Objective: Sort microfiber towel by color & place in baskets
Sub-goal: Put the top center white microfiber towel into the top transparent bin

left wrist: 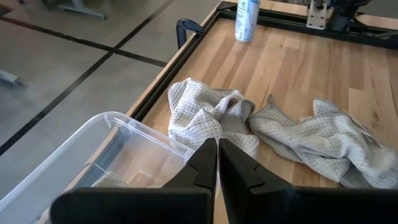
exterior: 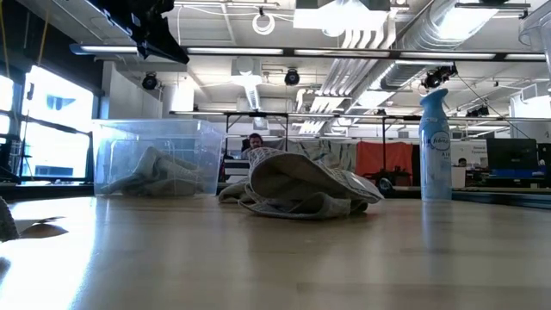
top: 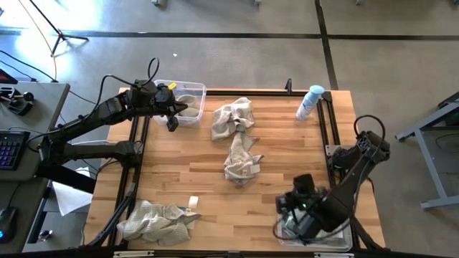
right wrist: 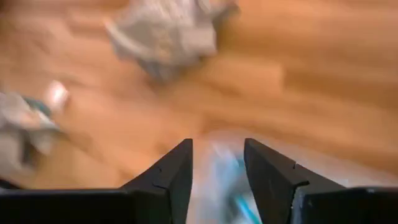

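Left gripper (top: 172,122), fingers together, over upper-left basket (top: 193,89) rim. Right gripper (top: 289,208), fingers apart, above lower-right basket (top: 337,242). Center towels (top: 237,140) run top-to-bottom; bare wood on either side.

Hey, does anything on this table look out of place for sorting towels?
Yes: a spray bottle stands at the far edge of the table, which is odd because it is neither towel nor basket. Crumpled towels also lie loose mid-table.
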Controlling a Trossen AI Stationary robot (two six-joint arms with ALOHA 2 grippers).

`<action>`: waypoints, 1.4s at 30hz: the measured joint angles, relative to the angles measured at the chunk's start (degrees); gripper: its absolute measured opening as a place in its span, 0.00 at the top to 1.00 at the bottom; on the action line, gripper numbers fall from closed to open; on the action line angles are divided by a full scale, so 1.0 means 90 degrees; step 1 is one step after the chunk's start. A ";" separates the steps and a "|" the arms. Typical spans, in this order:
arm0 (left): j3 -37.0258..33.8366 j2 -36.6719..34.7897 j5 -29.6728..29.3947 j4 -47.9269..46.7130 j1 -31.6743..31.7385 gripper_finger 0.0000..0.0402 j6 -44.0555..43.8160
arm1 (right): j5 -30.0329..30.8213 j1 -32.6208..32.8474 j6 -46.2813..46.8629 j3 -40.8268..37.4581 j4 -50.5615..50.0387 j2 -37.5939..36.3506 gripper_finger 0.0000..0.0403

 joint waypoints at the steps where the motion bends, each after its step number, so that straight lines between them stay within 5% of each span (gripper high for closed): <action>1: 0.0000 0.0000 0.0000 0.0000 0.0000 0.99 0.0005 | 0.0225 -0.0108 -0.0124 0.0000 0.0036 -0.0004 0.68; 10: 0.0000 0.0000 0.0010 -0.0086 0.0000 0.87 0.0167 | 0.1113 -0.1375 -0.2501 -0.0002 0.0962 -0.0007 0.98; 16: 0.0000 0.0000 -0.0003 -0.0092 0.0000 0.73 0.0165 | 0.0817 -0.2341 -0.4640 -0.0007 0.1620 -0.0007 0.99; 26: 0.0000 0.0000 -0.0012 -0.0092 0.0000 0.71 -0.0237 | 0.0511 -0.3496 -0.7240 -0.0245 0.1975 -0.0067 1.00; 32: 0.0001 0.0049 -0.0203 -0.0080 -0.0243 0.71 -0.0491 | 0.0119 -0.3794 -0.8367 -0.1876 0.3524 -0.0852 1.00; 42: 0.0206 0.1138 -0.1025 0.0614 -0.1333 0.71 -0.1714 | -0.0610 -0.4157 -0.9307 -0.5339 0.6905 -0.3605 1.00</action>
